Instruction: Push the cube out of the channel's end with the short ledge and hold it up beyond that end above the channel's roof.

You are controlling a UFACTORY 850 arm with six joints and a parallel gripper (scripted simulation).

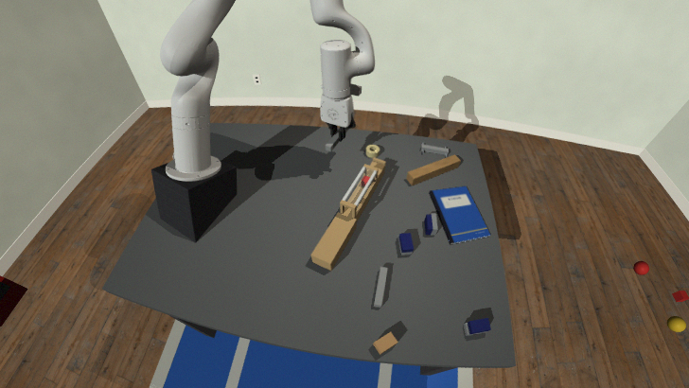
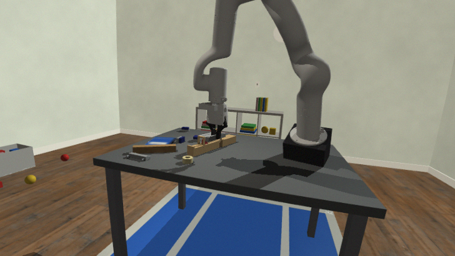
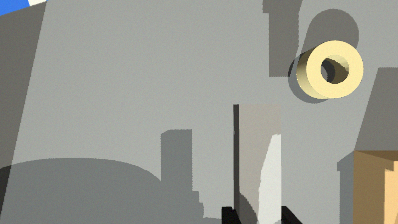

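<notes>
One red cube [image 1: 365, 180] inside wooden channel [image 1: 347, 213]; pincer [image 1: 337, 138] pinching grey bar [image 3: 257, 160].

the cube [image 1: 365, 180] sits in the channel [image 1: 347, 212] on the worktop [image 1: 240, 289]. a ring [image 1: 373, 150] lies just beyond the channel's far end.

On the table [image 1: 202, 289]: one wooden channel [image 1: 337, 231] holding one red cube [image 1: 365, 180]; one cream ring [image 1: 373, 150]; one long wooden block [image 1: 432, 169]; one small wooden block [image 1: 385, 343]; one blue book [image 1: 459, 214]; three blue-and-grey blocks [image 1: 406, 242] [image 1: 430, 223] [image 1: 477, 326]; two grey bars lying flat [image 1: 380, 287] [image 1: 434, 149]; one grey stick [image 1: 330, 145] gripped by the single gripper [image 1: 338, 133].
</notes>
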